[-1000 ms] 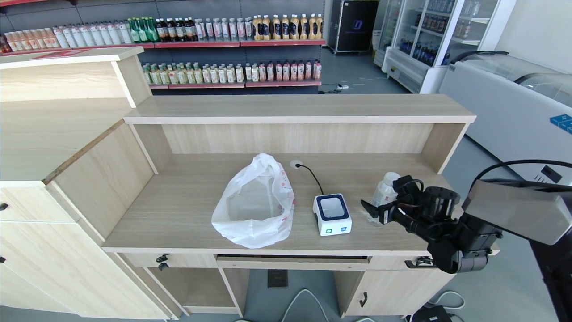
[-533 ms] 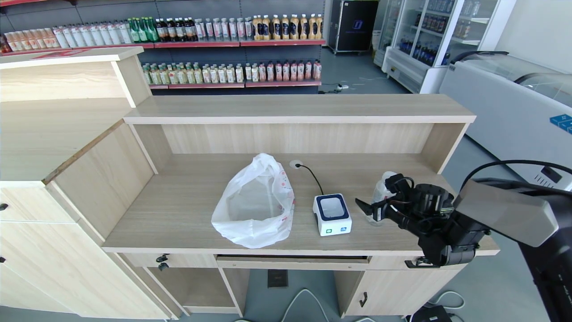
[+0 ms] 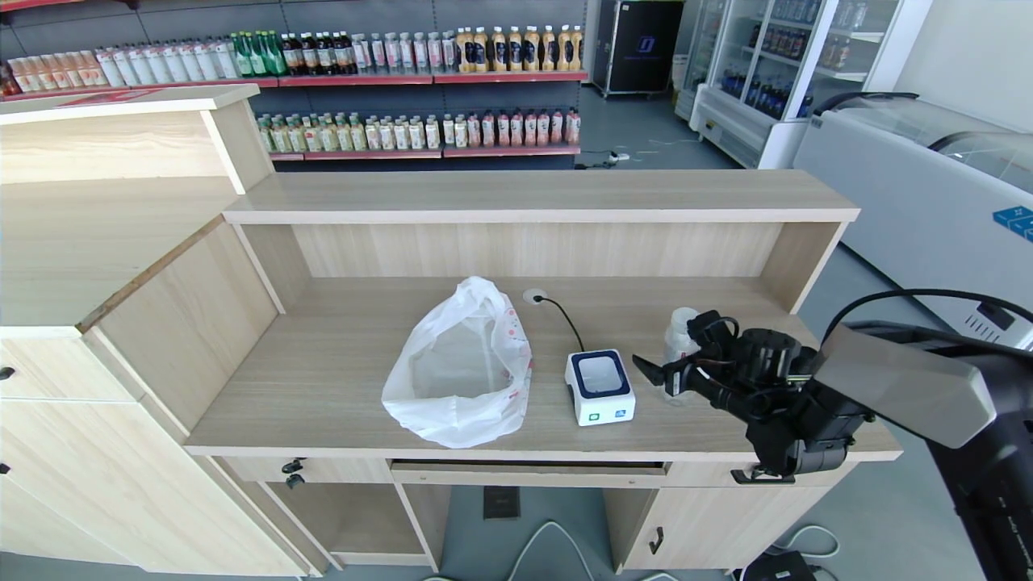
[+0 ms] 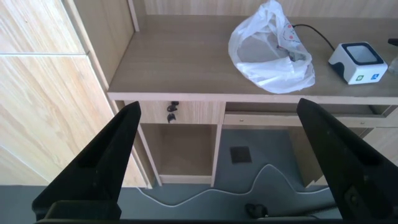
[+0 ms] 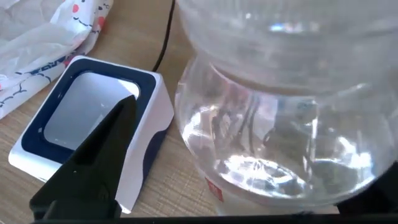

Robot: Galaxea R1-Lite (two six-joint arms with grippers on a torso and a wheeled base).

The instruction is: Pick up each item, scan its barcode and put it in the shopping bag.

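Bottle [image 3: 679,343] nearer scanner [image 3: 600,386], not yet clamped in right end effector [image 3: 668,373] — left end effector [image 4: 219,112] apart.

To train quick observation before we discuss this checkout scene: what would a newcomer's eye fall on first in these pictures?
First, the right claw open around a clear bottle at the right part of the wooden counter, just right of the small white scanner. Next, the open white shopping bag lying on the counter to the scanner's left.
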